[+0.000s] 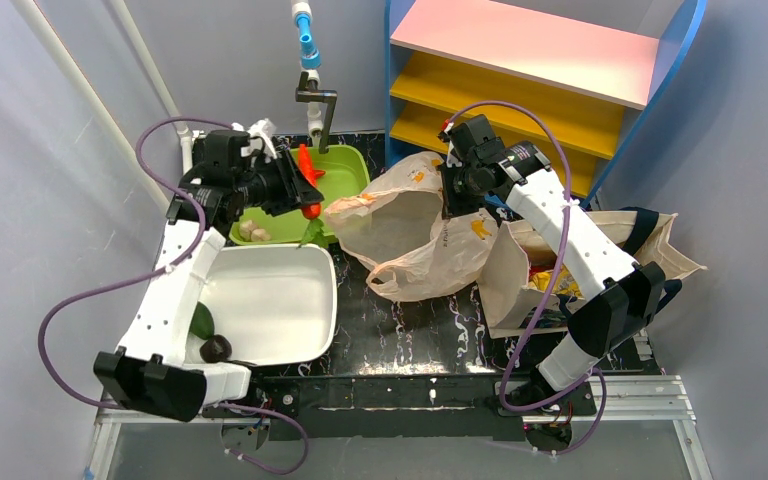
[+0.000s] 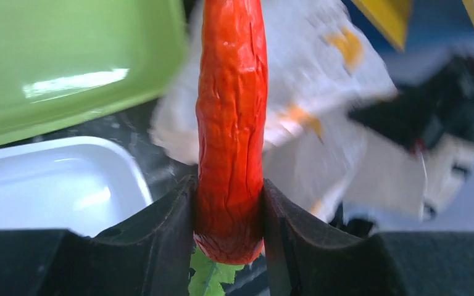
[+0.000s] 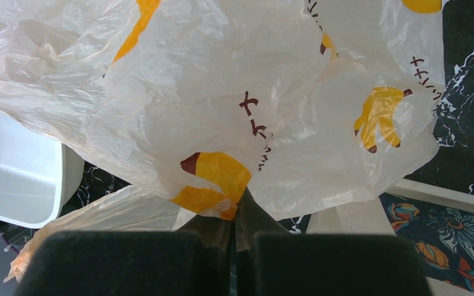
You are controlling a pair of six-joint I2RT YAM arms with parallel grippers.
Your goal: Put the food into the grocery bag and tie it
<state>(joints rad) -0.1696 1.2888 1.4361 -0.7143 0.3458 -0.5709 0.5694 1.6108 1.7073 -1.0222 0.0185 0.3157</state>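
- Left gripper (image 2: pixel 229 206) is seen partly closed, both fingers clamped on the thick end of a carrot (image 2: pixel 231 111); green leaves show below the stub
- In the top view the carrot is held above the edge of the green tub (image 1: pixel 348 165), at about 11 o'clock on the table (image 1: pixel 430 330), clear of the surface
- Right gripper (image 3: pixel 234 216) is pressed fully together on a fold of the grocery bag (image 3: pixel 222 92), the pinch falling at a yellow banana mark
- The grocery bag lies near the table's middle, toward 12 o'clock; its rim is lifted by the right gripper and its mouth is turned toward 9 o'clock, near the carrot
- White tub (image 1: pixel 280 300) sits at 8 o'clock; a dark green fruit (image 1: pixel 202 320) and a brown ball (image 1: pixel 216 348) lie in its near left corner, partly hidden by the left arm
- Canvas tote (image 1: pixel 520 265) is found at 3 o'clock, just beside the bag
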